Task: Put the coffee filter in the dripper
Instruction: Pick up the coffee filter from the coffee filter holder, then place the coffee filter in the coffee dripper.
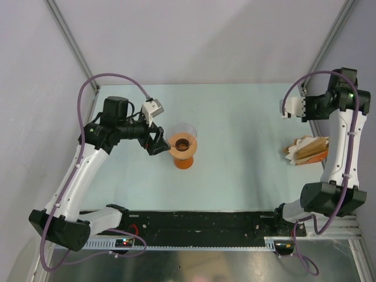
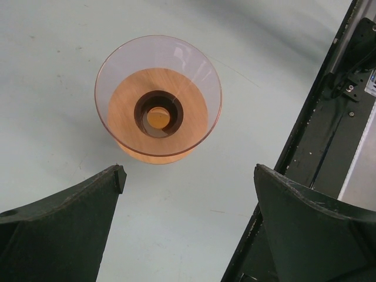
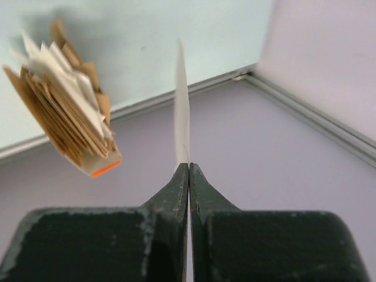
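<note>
Right fingers [image 3: 170,202] clamp the white coffee filter [image 3: 182,106], seen edge-on, a grip only the wrist camera shows, near the tan-and-white paper stack [image 3: 64,117] at the tabletop's [image 1: 247,117] right edge. Left fingers [image 2: 88,200] gape wide, just short of the upright dripper [image 2: 158,97].

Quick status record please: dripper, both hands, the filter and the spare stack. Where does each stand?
dripper: clear cone-shaped funnel with orange base, upright on the pale table, no paper inside
left hand: open, beside the funnel, not touching it
right hand: shut on the thin white paper filter, seen edge-on
spare stack: tan-and-white stack of paper fans, at the table's right edge, apart from the held filter
task status: filter not yet in the funnel
</note>
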You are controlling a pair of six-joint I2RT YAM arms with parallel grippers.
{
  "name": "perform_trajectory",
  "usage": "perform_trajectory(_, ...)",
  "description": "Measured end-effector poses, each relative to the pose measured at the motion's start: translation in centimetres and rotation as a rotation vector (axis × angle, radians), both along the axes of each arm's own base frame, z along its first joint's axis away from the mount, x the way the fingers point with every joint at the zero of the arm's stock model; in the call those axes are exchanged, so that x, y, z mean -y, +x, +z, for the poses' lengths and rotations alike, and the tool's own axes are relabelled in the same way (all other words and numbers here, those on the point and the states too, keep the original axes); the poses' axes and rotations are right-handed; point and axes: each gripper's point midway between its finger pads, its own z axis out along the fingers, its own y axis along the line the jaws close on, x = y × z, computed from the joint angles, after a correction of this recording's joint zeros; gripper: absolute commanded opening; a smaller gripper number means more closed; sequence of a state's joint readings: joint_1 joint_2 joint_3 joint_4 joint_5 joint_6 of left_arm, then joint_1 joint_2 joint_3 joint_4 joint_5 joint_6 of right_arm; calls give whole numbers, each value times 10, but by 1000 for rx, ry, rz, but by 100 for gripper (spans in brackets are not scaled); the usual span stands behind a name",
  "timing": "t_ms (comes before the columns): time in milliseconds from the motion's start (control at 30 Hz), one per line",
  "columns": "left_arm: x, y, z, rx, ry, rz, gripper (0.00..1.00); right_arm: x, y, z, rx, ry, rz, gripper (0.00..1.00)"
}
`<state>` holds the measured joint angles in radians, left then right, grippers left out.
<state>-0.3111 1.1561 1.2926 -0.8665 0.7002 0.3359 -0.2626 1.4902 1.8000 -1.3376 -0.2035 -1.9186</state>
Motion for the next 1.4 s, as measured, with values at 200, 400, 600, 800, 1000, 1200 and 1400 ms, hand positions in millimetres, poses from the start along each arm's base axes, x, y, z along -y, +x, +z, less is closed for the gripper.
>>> perform_trajectory(200, -4, 4, 14, 50, 11, 24, 98, -44, -9, 65, 193, 224, -31, 0)
perform_trajectory(400, -6, 12, 55, 162, -8, 48, 98, -135, -34, 95, 147, 671, -92, 0)
perform_trajectory(600, -1, 24, 127, 376, -55, 40, 98, -192, -36, 109, -67, 1165, -350, 0)
perform_trajectory(800, 38, 31, 148, 687, -4, -85, 98, -216, -7, 85, -425, 1612, -680, 0)
perform_trajectory(1000, 90, 34, 124, 1010, 64, -225, 98, -223, 2, 64, -764, 1862, -920, 0)
perform_trajectory(1200, 125, 34, 112, 1240, 29, -301, 98, -255, -34, 108, -891, 1900, -765, 0)
perform_trajectory(1400, 146, 32, 111, 1411, -47, -306, 98, -287, -85, 135, -978, 1827, -558, 0)
